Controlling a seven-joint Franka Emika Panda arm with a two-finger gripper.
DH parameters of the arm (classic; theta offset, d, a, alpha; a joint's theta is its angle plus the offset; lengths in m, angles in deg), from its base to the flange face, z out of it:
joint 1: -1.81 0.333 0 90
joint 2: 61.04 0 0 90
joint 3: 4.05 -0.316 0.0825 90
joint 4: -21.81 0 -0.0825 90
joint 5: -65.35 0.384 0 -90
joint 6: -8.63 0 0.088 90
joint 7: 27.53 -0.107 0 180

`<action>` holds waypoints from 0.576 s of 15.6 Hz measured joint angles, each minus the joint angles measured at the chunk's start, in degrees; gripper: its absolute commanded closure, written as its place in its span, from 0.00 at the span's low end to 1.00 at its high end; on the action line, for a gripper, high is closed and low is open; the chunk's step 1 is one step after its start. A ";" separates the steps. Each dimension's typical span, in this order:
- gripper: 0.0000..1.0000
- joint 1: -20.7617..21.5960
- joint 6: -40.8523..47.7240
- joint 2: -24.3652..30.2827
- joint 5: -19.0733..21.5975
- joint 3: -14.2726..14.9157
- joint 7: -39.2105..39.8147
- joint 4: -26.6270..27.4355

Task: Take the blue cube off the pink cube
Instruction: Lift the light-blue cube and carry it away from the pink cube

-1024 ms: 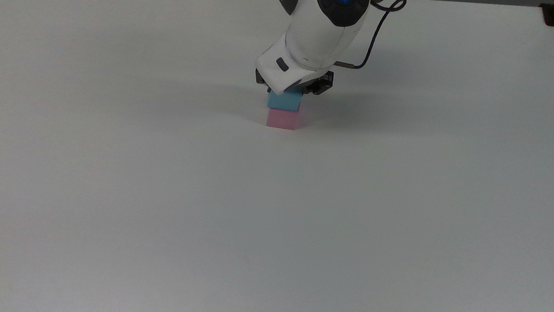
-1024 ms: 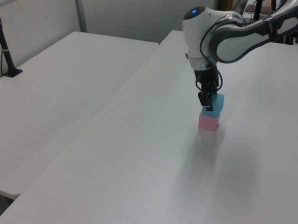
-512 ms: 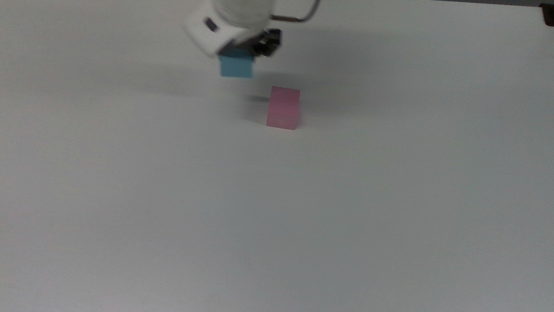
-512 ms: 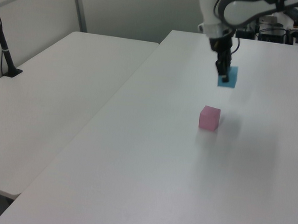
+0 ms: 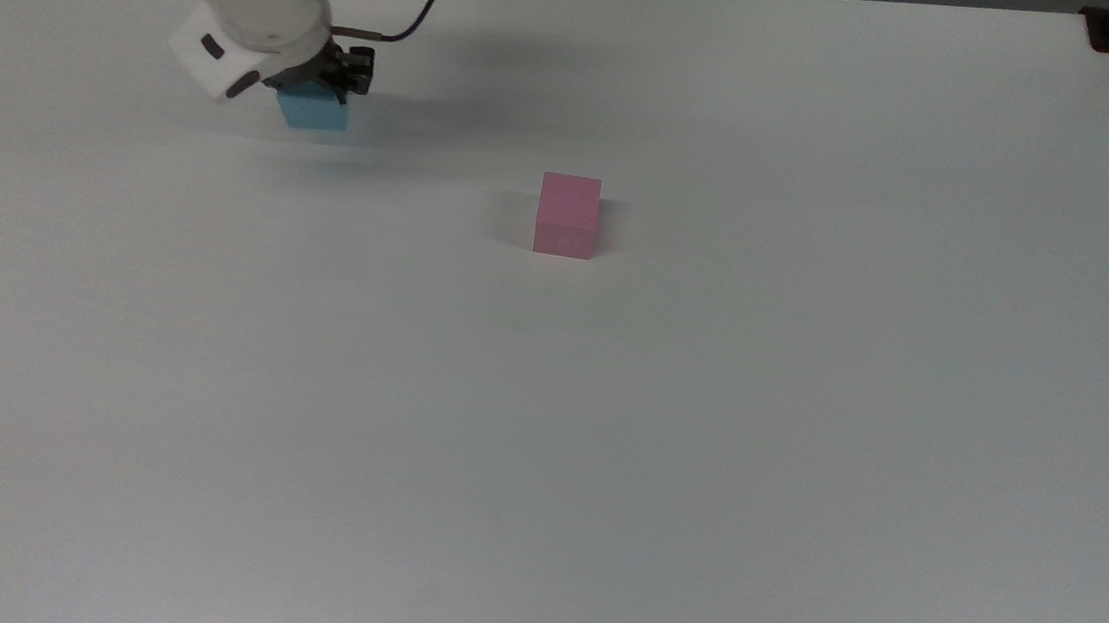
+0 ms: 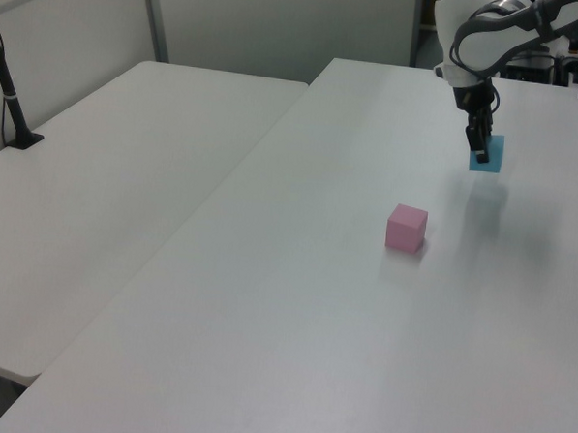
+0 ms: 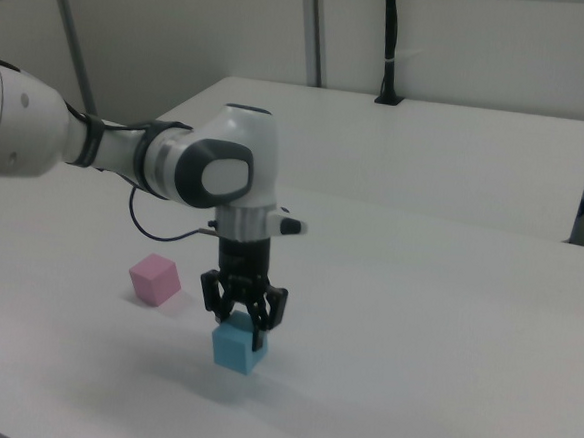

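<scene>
Since half a second ago, your arm has carried the blue cube (image 5: pixel 312 112) further toward the top view's left, well apart from the pink cube (image 5: pixel 568 214). Largest first: the white surface (image 5: pixel 604 436) bears the pink cube alone. Your hand (image 7: pixel 243 322) is closed on the blue cube from above, holding it just over the surface, apparently for set-down. No labels or writing are legible on either cube.

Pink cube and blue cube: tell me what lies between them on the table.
Nothing: in the top view, bare white table separates the pink cube from the blue cube, which the gripper holds; the left view agrees.
</scene>
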 measured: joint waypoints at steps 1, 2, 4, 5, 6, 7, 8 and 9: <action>0.63 -0.95 -0.02 -0.01 0.00 0.15 1.38 0.06; 0.56 -1.75 -0.19 0.00 0.00 0.24 2.51 0.12; 0.21 -2.65 -1.57 -0.03 0.00 0.30 3.60 0.65; 0.00 -2.88 -2.68 -0.15 -0.03 0.30 3.74 1.28; 0.00 -3.14 -4.56 -0.60 -0.06 0.30 4.03 2.34; 0.00 -3.34 -5.32 -0.97 -0.09 0.30 4.17 2.82; 0.00 -3.61 -5.64 -1.40 -0.10 0.31 4.40 3.03; 0.00 -3.79 -5.68 -1.75 -0.10 0.31 4.65 3.05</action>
